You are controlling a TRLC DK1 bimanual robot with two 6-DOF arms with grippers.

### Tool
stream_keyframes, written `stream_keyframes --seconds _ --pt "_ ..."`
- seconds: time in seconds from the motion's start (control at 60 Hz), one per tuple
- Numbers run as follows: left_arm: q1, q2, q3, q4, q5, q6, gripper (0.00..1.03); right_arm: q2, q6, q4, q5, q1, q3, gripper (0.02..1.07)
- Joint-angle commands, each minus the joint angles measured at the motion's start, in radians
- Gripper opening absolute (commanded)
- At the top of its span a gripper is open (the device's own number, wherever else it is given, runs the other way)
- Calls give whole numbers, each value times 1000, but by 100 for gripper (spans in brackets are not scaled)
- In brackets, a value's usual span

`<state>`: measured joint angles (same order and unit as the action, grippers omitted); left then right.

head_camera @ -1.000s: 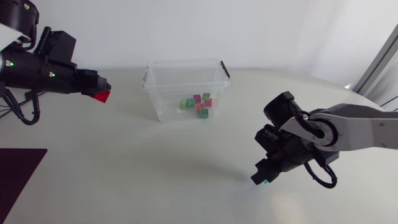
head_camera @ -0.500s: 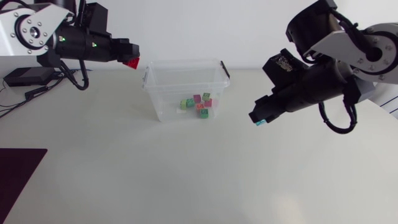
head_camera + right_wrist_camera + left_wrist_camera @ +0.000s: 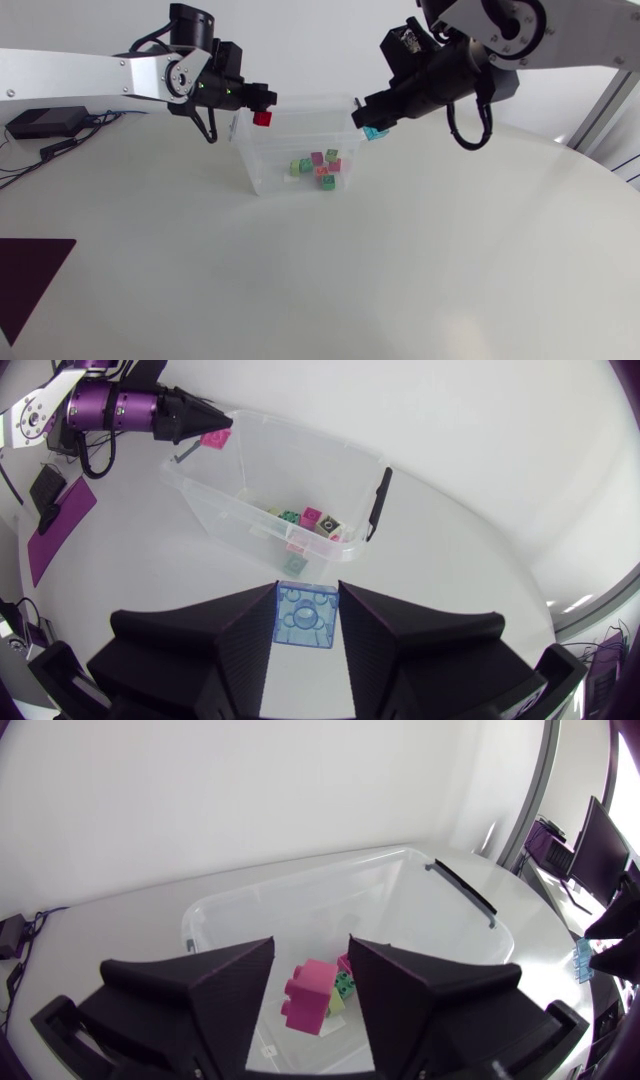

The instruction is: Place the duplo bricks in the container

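A clear plastic container [image 3: 262, 165] stands at the back middle of the table with several coloured bricks [image 3: 318, 168] inside. My left gripper [image 3: 263, 104] hangs over its left rim. In the left wrist view this gripper [image 3: 310, 955] is open, and a red brick [image 3: 310, 998] sits loose in the gap, touching neither finger, above the container [image 3: 300, 885]. From the head view the red brick [image 3: 263, 118] is just under the fingertips. My right gripper [image 3: 368, 124] is by the right rim, shut on a light blue brick [image 3: 305, 617].
A dark mat [image 3: 30, 285] lies at the table's front left corner. A black box [image 3: 40, 122] with cables sits at the far left. The container has black clips [image 3: 362, 110] on its short sides.
Both arms have swung in to the container. The left gripper has opened and the red brick has come loose. The right gripper has carried the blue brick up from the table.
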<state>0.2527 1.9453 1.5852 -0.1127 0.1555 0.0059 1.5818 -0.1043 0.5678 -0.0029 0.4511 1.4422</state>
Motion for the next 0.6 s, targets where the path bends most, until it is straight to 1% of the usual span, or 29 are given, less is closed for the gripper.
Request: stream_keyframes --seconds 0.0,0.133,0.317,0.433,0.483,0.533,0.55,0.583 --pt "-4 12 36 11 -4 -30 100 63 18 -46 -6 6 55 29" --pt "-23 -80 -5 2 -4 -27 100 129 21 -117 -16 6 109 30" --pt "-27 -312 -129 -54 -5 -6 100 245 29 -198 -19 6 181 30" --pt "-30 -456 -195 -124 -5 17 100 310 26 -267 -19 6 218 31" --pt "-35 -522 -220 -183 -7 26 100 334 26 -295 -12 6 233 32" --pt "-40 -568 -248 -203 -7 31 100 357 26 -325 1 8 241 33" --pt "-43 -594 -261 -225 -7 34 100 363 26 -330 3 8 244 33" --pt "-44 -637 -289 -258 -7 43 100 383 28 -352 15 11 248 40"
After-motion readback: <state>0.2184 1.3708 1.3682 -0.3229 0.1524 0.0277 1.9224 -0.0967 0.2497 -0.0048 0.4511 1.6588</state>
